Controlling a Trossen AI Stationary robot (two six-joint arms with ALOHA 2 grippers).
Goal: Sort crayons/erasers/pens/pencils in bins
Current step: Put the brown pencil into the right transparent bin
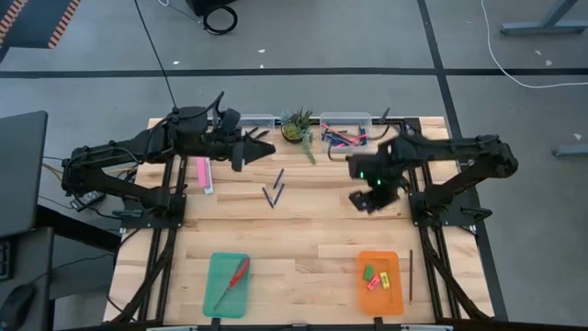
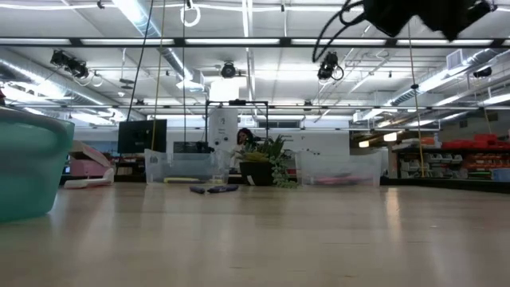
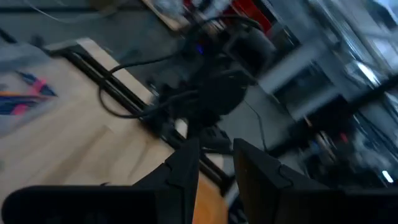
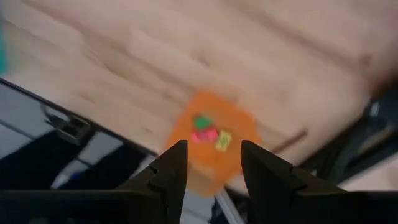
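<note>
Left hand [image 1: 264, 147] hangs above the counter [image 1: 303, 230] at about eleven o'clock, near the left clear bin [image 1: 257, 120]; its fingers stand slightly parted with nothing between them. Right hand [image 1: 367, 202] hovers at two o'clock, fingers spread and empty. Three erasers [image 1: 378, 278] lie in the orange tray [image 1: 378, 299] at five o'clock. A red-handled screwdriver sits in the teal tray [image 1: 227, 308] at seven. Three dark pencils [image 1: 274, 190] lie near the centre.
</note>
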